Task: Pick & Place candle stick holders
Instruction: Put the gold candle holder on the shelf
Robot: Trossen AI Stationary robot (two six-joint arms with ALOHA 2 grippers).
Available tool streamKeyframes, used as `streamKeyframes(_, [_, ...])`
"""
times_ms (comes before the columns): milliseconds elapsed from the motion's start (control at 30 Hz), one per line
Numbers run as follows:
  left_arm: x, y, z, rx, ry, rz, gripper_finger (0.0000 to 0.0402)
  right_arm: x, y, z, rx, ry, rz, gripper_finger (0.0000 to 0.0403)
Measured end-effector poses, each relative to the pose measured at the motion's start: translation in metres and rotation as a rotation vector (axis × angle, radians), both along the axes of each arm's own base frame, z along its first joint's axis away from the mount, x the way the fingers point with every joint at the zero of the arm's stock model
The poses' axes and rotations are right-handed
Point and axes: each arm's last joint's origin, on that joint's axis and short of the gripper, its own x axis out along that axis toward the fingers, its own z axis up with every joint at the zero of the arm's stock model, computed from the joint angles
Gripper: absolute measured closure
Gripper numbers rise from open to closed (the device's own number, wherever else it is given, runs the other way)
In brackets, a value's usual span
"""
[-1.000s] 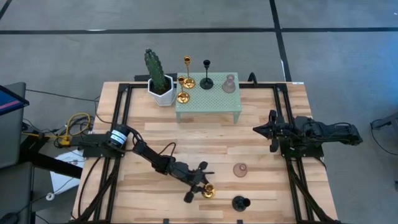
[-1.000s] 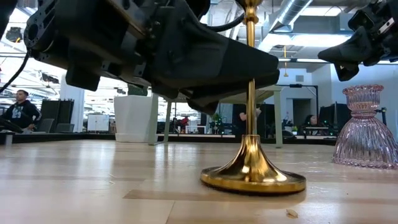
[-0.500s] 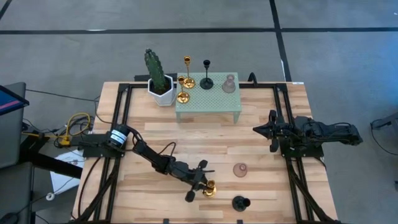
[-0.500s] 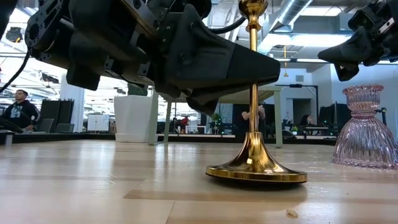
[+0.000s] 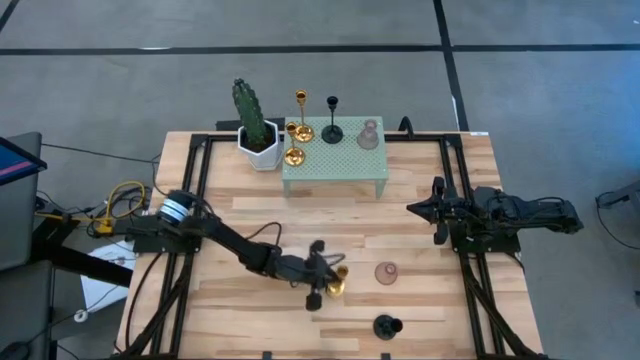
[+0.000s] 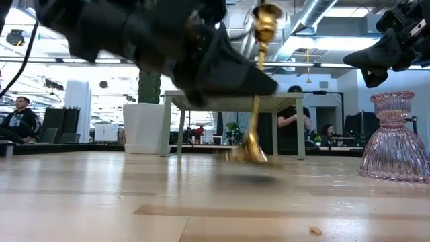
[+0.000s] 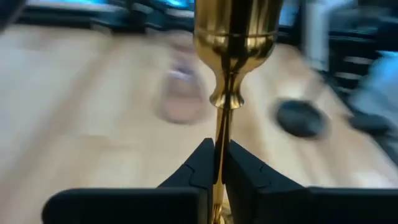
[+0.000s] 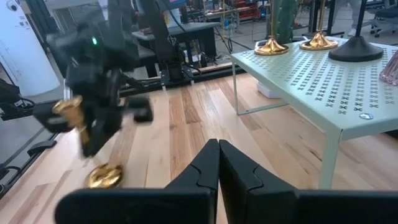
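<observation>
Fingers (image 7: 202,167) of the left gripper (image 5: 318,276) are pinching tight on the thin stem of a gold candle holder (image 5: 337,285), tilting it with its base lifting off the wooden table (image 5: 400,225). Compared with a second ago, that holder is no longer standing flat and the gripper is sitting closer to the table's middle. Right gripper (image 5: 428,208) is waiting fully closed and empty at the right side. A pink glass holder (image 5: 386,272) and a black holder (image 5: 386,326) are standing nearby. The small green stand (image 5: 335,160) is carrying two gold holders, a black one and a pink one. People are sitting in the room beyond.
</observation>
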Motion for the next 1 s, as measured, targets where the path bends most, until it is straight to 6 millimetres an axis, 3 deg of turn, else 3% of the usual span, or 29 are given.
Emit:
streamKeyframes(233, [-0.024,0.020,0.059,0.085,-0.064,0.210,0.0380,0.000,0.000,0.000,-0.024,0.003,0.003,0.0403])
streamKeyframes(400, [-0.031,0.049,0.087,0.167,-0.121,0.385,0.0382,0.000,0.000,0.000,-0.026,0.003,0.003,0.0403])
streamKeyframes(667, [-0.037,0.099,0.107,0.250,-0.124,0.737,0.0377,0.000,0.000,0.000,-0.026,0.003,0.002,0.0403])
streamKeyframes(1000, [-0.032,0.164,0.111,0.216,-0.156,0.856,0.0380,0.000,0.000,0.000,-0.053,0.007,0.003,0.0403])
